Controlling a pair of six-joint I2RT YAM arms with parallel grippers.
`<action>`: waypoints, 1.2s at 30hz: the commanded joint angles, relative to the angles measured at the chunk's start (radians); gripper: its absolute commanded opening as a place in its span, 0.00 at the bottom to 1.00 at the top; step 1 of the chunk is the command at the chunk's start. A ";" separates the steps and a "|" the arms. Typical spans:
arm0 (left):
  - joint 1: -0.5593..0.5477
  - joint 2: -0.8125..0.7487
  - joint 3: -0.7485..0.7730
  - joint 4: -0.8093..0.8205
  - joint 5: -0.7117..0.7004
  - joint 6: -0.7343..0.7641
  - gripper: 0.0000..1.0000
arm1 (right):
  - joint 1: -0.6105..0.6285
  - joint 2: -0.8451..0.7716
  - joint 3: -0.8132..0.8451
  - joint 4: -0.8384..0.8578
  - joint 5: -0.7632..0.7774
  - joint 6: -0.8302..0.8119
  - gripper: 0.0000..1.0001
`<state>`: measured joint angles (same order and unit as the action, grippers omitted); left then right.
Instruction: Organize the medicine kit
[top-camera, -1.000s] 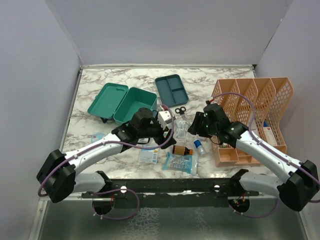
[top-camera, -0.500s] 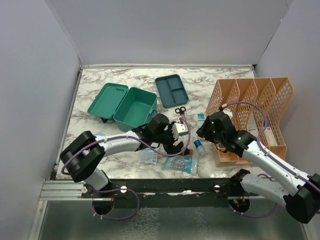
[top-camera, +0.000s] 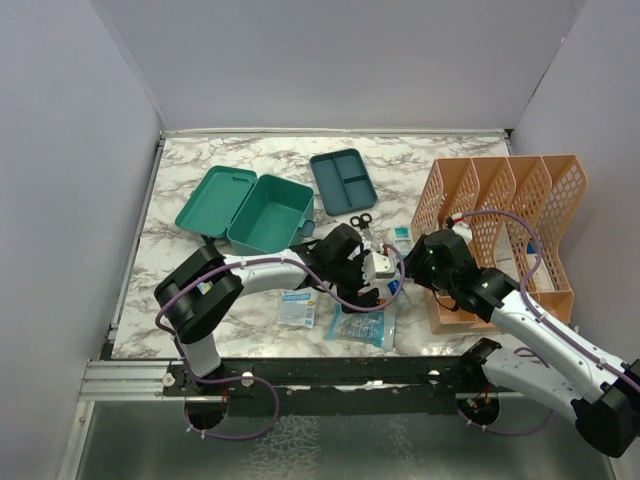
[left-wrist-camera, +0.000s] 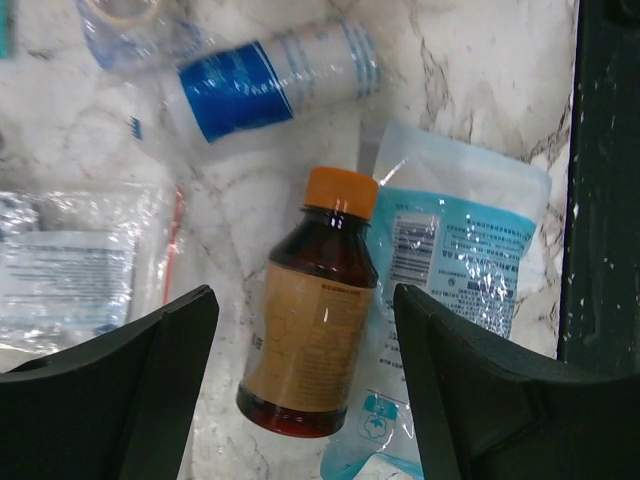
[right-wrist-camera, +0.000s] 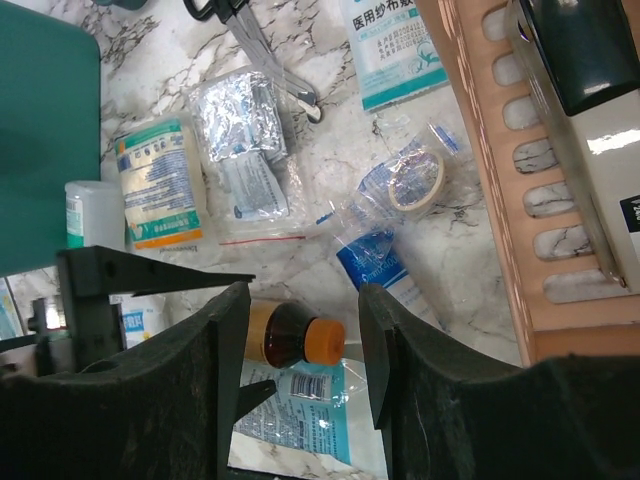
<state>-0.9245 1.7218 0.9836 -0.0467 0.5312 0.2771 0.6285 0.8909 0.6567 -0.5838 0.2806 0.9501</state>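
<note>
Robotics lab test cell: bare grey panel walls (top-camera: 330, 60) around a marble-print table (top-camera: 420, 150)

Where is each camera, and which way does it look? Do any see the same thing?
Top camera: high behind the arms, looking down on the marble table; left arm and right arm show.
Left wrist camera: on the left arm, looking down at a brown bottle; the left gripper's fingers frame it.
Right wrist camera: on the right arm, looking down at supplies beside the orange rack; the right gripper's fingers show.
Shared: both wrist views see that orange-capped bottle.
</note>
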 joint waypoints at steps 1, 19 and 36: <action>-0.012 0.037 0.020 -0.096 0.052 0.074 0.72 | 0.004 -0.026 -0.018 -0.016 0.053 0.026 0.48; 0.005 -0.154 -0.025 -0.066 -0.010 0.029 0.36 | 0.003 -0.086 -0.006 -0.011 0.030 0.035 0.48; 0.272 -0.610 -0.162 0.191 -0.866 -0.718 0.32 | 0.004 -0.051 0.039 0.060 -0.020 0.010 0.48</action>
<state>-0.7048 1.1748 0.8135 0.0780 0.0521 -0.1661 0.6285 0.8211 0.6563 -0.5705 0.2798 0.9710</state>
